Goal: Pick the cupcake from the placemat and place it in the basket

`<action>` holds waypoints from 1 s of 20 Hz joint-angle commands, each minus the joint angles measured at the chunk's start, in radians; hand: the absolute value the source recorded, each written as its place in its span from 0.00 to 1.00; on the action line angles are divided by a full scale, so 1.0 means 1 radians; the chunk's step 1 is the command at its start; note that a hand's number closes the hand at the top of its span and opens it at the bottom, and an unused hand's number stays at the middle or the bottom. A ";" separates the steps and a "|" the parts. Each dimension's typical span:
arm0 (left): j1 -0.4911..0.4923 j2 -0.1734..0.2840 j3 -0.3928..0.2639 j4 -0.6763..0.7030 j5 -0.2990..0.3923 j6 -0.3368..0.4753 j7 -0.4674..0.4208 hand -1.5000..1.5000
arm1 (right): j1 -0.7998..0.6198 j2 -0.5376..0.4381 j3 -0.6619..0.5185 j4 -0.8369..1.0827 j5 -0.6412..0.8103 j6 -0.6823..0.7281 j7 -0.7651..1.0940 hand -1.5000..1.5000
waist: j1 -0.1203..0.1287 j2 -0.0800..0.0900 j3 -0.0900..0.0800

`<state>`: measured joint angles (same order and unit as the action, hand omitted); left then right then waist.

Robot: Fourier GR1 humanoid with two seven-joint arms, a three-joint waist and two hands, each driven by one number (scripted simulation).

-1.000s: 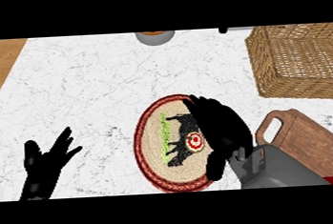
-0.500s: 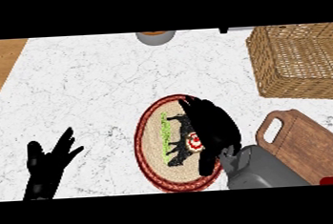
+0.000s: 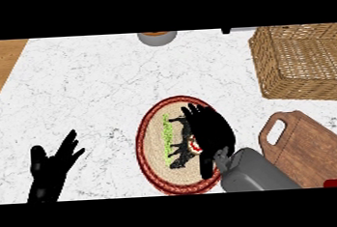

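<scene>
Two hands show. The right hand [image 3: 209, 131] lies palm-down over the placemat [image 3: 153, 150], fingers curled downward over the cupcake [image 3: 195, 146], of which only a red-and-white sliver shows at the palm's left edge; whether the fingers have closed on it cannot be told. The cupcake thus sits directly beneath this hand, right of the placemat's centre. The left hand [image 3: 51, 166] rests with fingers spread, well apart at lower left. The basket [image 3: 304, 60] stands up and right of the right hand, beyond a wooden cutting board [image 3: 309, 146].
</scene>
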<state>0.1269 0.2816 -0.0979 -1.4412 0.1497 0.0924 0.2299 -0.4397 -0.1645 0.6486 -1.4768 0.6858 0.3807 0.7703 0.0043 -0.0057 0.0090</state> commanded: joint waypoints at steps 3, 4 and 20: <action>0.012 0.004 0.019 -0.006 -0.008 -0.018 0.065 0.50 | 0.028 0.034 -0.035 0.046 0.046 0.017 -0.029 0.00 | 0.000 0.005 -0.009; -0.045 -0.018 0.029 0.059 -0.007 -0.015 0.051 0.50 | 0.080 0.014 -0.002 0.024 0.071 -0.012 -0.066 0.00 | -0.005 0.006 -0.009; 0.051 -0.082 0.016 0.034 -0.058 -0.038 -0.003 0.50 | 0.085 0.070 0.024 0.119 0.269 -0.098 -0.210 1.00 | -0.003 0.005 -0.009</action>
<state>0.1310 0.2476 -0.0454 -1.4438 0.1188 0.0390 0.2352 -0.3899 -0.0872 0.6211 -1.3234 0.8899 0.3164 0.5792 0.0031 -0.0053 0.0077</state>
